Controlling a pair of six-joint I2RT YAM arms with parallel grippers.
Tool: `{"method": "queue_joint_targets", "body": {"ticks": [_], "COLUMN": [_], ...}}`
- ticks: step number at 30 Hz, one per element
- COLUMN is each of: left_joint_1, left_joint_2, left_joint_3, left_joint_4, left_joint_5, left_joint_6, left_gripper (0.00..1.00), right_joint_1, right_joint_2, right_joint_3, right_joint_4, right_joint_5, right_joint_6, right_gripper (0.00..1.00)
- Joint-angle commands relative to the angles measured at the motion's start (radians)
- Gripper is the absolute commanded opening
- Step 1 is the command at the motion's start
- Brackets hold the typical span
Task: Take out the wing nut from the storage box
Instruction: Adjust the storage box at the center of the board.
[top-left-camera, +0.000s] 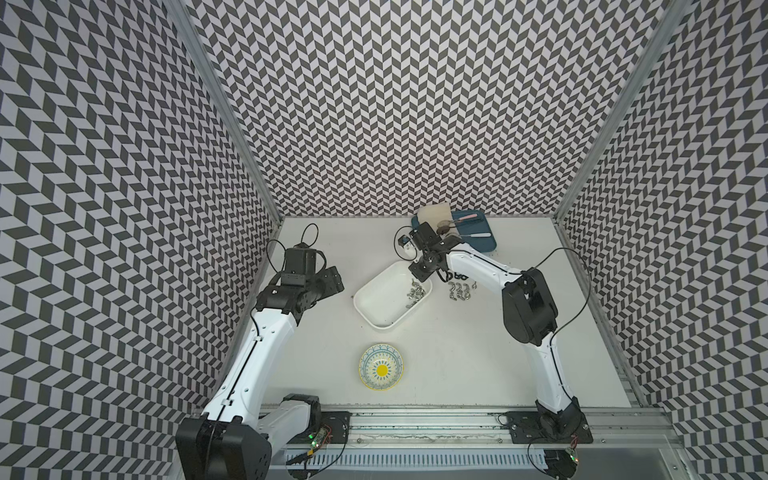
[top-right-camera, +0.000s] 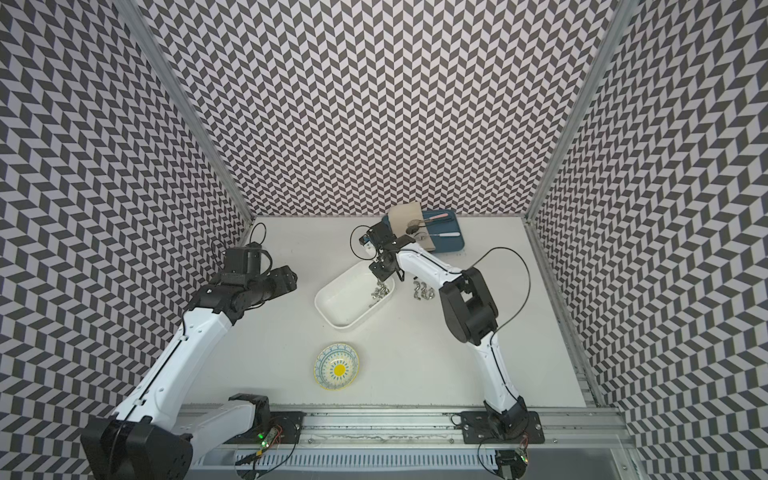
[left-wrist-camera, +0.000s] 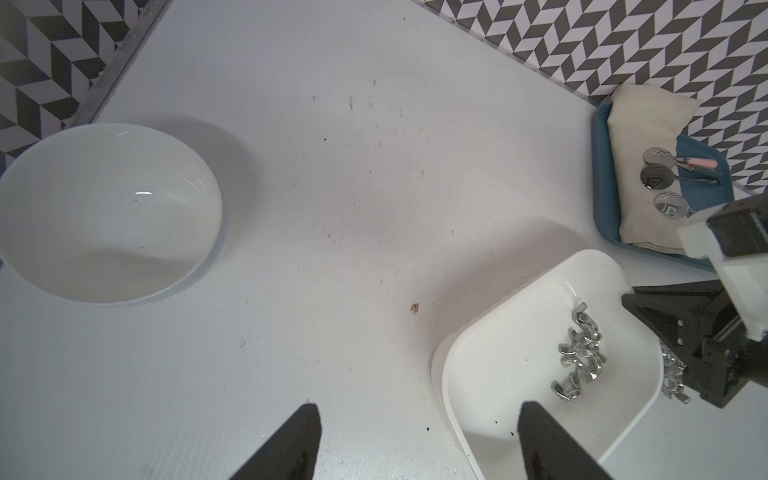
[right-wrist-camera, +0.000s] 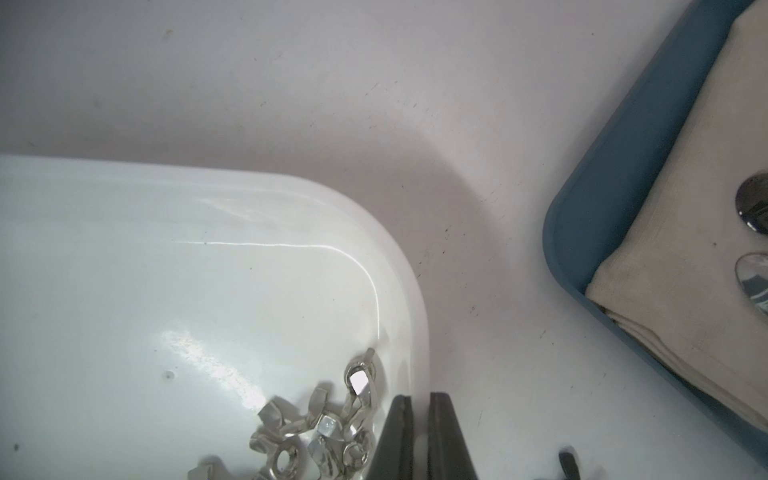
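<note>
The white storage box (top-left-camera: 374, 305) lies mid-table, with several silver wing nuts (top-left-camera: 415, 293) heaped in its right end; it also shows in both wrist views (left-wrist-camera: 498, 374) (right-wrist-camera: 166, 270). A few more wing nuts (top-left-camera: 459, 290) lie on the table just right of the box. My right gripper (right-wrist-camera: 421, 409) hovers over the box's far right corner, jaws shut, straddling the rim beside the heap (right-wrist-camera: 324, 428). I see nothing between its fingers. My left gripper (left-wrist-camera: 419, 409) hangs left of the box, open and holding nothing.
A patterned bowl (top-left-camera: 381, 366) sits near the front. A blue tray (top-left-camera: 478, 239) with a folded cloth and spoons stands at the back right, close behind the right gripper. A plain white bowl (left-wrist-camera: 108, 212) sits under the left arm by the left wall.
</note>
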Motion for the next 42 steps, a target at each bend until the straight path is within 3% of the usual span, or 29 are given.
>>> {"method": "queue_joint_targets", "body": {"ticks": [1,7,15,27,33,42], "left_joint_1": [-0.005,-0.01,-0.017,-0.016,-0.015,-0.015], "left_joint_2": [-0.018,-0.02,-0.029,-0.009,-0.017,-0.013], "left_joint_3": [-0.002,-0.033,-0.046,-0.059,-0.066,-0.077], "left_joint_4": [-0.012,-0.016,-0.032,0.021,0.046,0.08], "left_joint_5": [0.015,0.024,0.017,0.02,0.022,0.03], "left_joint_6": [0.012,0.011,0.009,0.009,0.009,0.004], "left_gripper": [0.79,0.79,0.79,0.79,0.79,0.79], "right_joint_1": [0.004,0.02,0.025,0.023,0.018,0.014], "right_joint_2": [0.042,0.08,0.125,0.071,-0.018,-0.149], "right_joint_3": [0.014,0.08,0.18,0.22,0.215,0.032], "right_joint_4": [-0.027,-0.03,-0.046,0.012,0.046,-0.037], "right_joint_5": [-0.003,-0.061,-0.049,0.019,0.041,-0.022], "right_joint_6": [-0.12,-0.22,-0.294,-0.153,0.107,0.713], "right_gripper": [0.04,0.04,0.07,0.42,0.53,0.54]}}
